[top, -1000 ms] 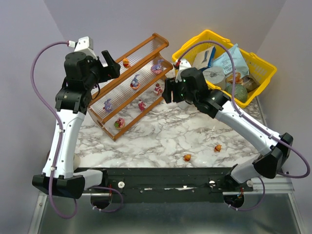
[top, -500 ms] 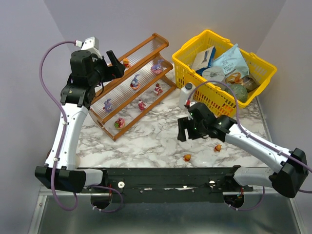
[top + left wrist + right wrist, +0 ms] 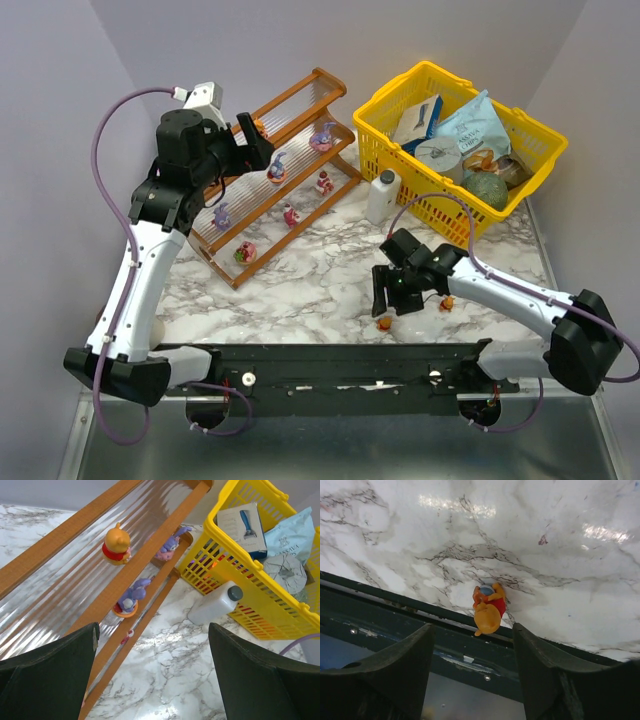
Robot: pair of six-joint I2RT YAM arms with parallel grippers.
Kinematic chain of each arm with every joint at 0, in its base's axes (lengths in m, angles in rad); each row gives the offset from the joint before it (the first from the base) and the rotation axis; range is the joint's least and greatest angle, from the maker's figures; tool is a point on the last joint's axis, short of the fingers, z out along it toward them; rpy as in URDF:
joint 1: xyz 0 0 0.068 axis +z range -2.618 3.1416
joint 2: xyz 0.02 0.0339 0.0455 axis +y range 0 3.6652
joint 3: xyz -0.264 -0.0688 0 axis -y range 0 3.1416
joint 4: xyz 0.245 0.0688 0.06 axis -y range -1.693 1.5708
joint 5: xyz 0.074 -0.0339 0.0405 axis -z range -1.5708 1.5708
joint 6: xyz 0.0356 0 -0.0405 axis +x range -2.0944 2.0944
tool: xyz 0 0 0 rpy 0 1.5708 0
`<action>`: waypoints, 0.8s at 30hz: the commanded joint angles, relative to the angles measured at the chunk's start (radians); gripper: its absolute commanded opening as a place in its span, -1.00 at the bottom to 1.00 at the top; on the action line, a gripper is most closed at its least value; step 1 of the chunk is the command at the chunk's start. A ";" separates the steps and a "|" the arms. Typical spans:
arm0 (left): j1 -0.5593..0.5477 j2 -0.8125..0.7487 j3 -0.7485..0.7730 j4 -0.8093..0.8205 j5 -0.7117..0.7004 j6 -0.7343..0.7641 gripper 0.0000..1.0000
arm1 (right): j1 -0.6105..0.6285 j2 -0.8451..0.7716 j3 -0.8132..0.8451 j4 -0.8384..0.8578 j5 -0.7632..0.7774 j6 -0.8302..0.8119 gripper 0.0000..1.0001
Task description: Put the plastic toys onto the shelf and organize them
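The shelf (image 3: 300,110) stands slanted at the back left with several small toys on its tiers, among them an orange bear (image 3: 116,544) on the top tier and purple figures (image 3: 131,597) lower down. My left gripper (image 3: 258,148) is open and empty above the shelf's upper tiers; it also shows in the left wrist view (image 3: 152,630). Two orange toys lie on the table: one (image 3: 384,322) at the near edge, one (image 3: 446,302) to its right. My right gripper (image 3: 384,305) is open just above the near-edge one, which lies on its side (image 3: 488,611) just ahead of the fingers (image 3: 471,627).
A yellow basket (image 3: 395,95) of packaged goods stands at the back right. A small white bottle (image 3: 380,197) stands between the basket and the shelf's right end. The table's dark front rail (image 3: 420,615) runs right under the right gripper.
My right arm has swung from the shelf's right end down to the table's near edge, over the orange toy. My left gripper has shifted right along the shelf's upper tiers.
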 commanded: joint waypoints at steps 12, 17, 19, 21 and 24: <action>-0.099 -0.113 -0.063 0.005 0.024 0.064 0.98 | 0.011 0.120 -0.044 0.050 -0.031 0.059 0.16; -0.129 -0.150 -0.135 0.045 0.121 0.093 0.98 | 0.011 0.171 -0.044 0.116 -0.040 0.039 -0.24; -0.137 -0.160 -0.160 0.064 0.146 0.113 0.98 | 0.011 0.194 -0.029 0.144 -0.052 -0.001 -0.45; -0.151 -0.173 -0.177 0.087 0.184 0.122 0.98 | 0.014 0.215 -0.012 0.186 -0.082 -0.056 -0.78; -0.165 -0.182 -0.211 0.116 0.238 0.126 0.98 | 0.028 0.247 0.069 0.194 -0.120 -0.214 -0.99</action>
